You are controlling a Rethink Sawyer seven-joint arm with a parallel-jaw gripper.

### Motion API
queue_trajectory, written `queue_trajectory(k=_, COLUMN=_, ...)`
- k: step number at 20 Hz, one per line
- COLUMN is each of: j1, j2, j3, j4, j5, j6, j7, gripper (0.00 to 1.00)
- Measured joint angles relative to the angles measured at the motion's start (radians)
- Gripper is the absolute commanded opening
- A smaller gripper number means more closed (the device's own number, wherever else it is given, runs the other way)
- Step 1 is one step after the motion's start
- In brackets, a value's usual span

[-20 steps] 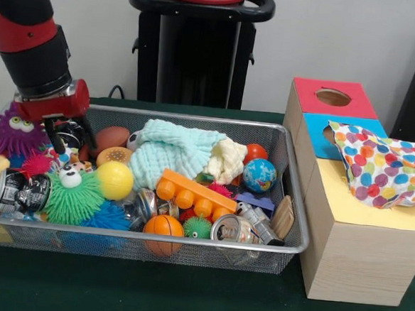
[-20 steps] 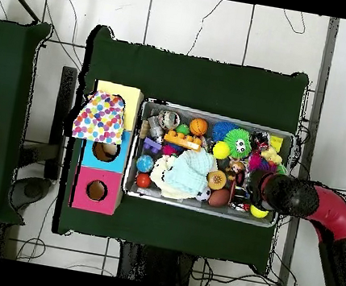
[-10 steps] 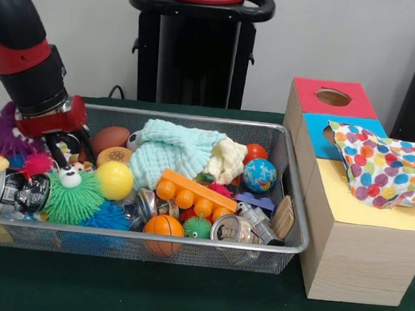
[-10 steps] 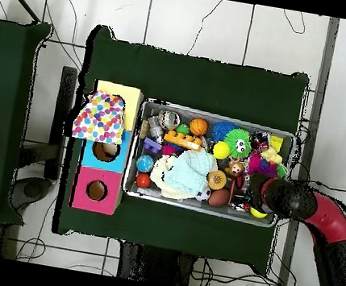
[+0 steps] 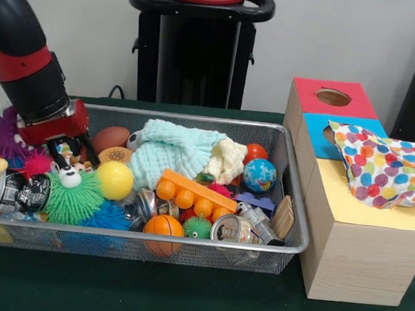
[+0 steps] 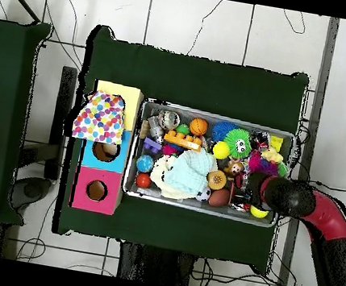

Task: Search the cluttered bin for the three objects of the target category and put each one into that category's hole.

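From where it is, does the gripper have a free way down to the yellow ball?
Probably yes. The yellow ball lies uncovered on top of the clutter, just beside the gripper, with the green and blue spiky toys touching it.

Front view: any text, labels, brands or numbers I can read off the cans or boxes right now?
No text can be read in either view.
Crushed can at the left end of the bin: black and white printing, too blurred to read.
Can near the bin's front rim: no legible label.
Sorting box: coloured tops only, no lettering.
Dotted cloth: pattern only.
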Motion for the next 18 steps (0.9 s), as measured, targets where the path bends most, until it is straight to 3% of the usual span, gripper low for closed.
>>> queue_trajectory(k=18, j1=-0.002, j2=-0.185, j3=0.033, j4=0.001, j5=0.052, j6=0.070, j7=0.000, gripper=1.00)
